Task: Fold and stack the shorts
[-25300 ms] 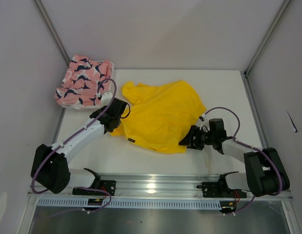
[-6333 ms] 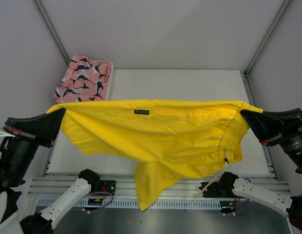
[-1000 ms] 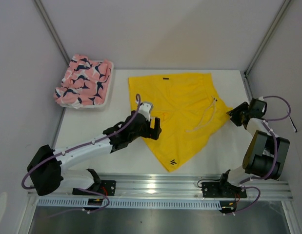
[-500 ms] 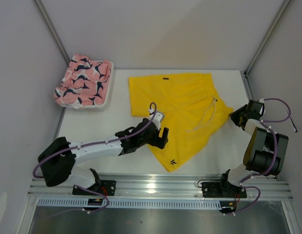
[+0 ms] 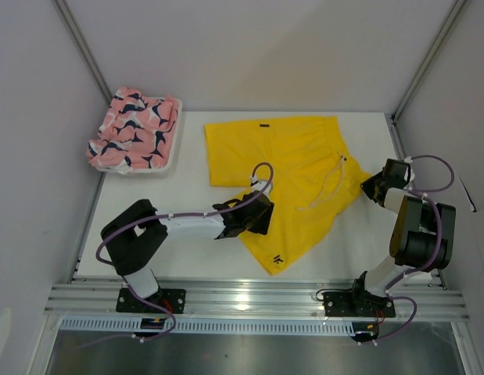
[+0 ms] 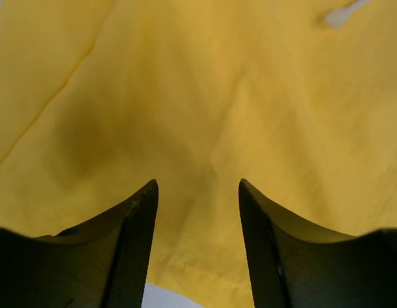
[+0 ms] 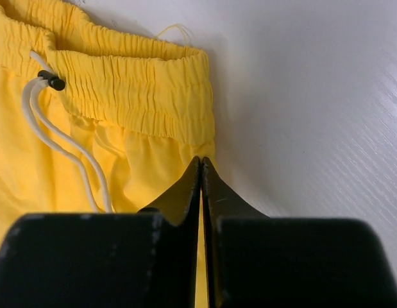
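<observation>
the left gripper (image 6: 197,185) stood with jaws apart, tips down over the plain bright yellow cloth shorts (image 5: 292,152), which lay spread flat and unfolded beneath and ahead of it on the white table (image 5: 359,242). the right gripper (image 7: 201,160) had its fingers pressed together on that pair's side edge, the gathered waistband (image 7: 134,83) just ahead of its tips. far beyond the left gripper, off to its left, the pink cloth shorts with a navy-and-white print (image 5: 136,129) sat loosely heaped, so folding looked barely begun and no stack made.
</observation>
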